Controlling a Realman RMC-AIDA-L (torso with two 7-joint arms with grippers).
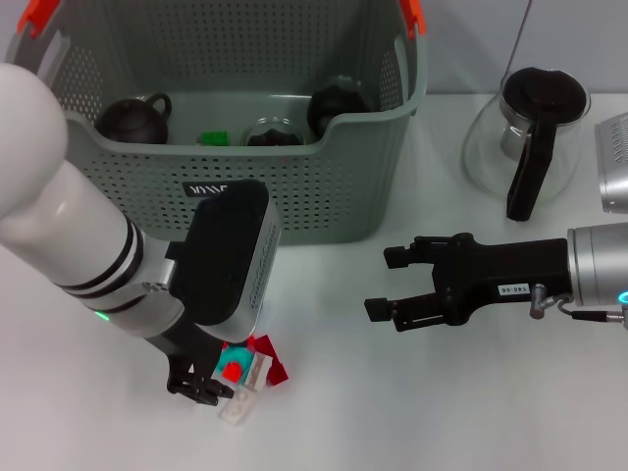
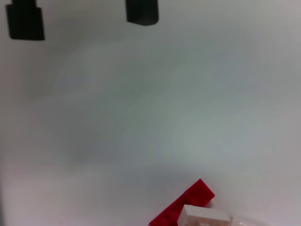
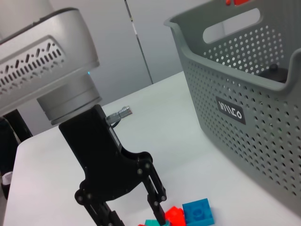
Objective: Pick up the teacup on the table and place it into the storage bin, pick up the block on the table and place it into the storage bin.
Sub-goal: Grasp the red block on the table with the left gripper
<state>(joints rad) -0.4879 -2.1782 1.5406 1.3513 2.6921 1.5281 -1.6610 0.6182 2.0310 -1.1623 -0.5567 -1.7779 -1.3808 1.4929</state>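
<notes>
The left gripper sits low on the table at about 7 o'clock in the head view, its fingers spread apart, beside the left side of the block cluster without clamping it. The right gripper hovers at 3 o'clock, jaws parted and empty. The storage bin stands at 12 o'clock from the blocks, with a dark teacup inside.
</notes>
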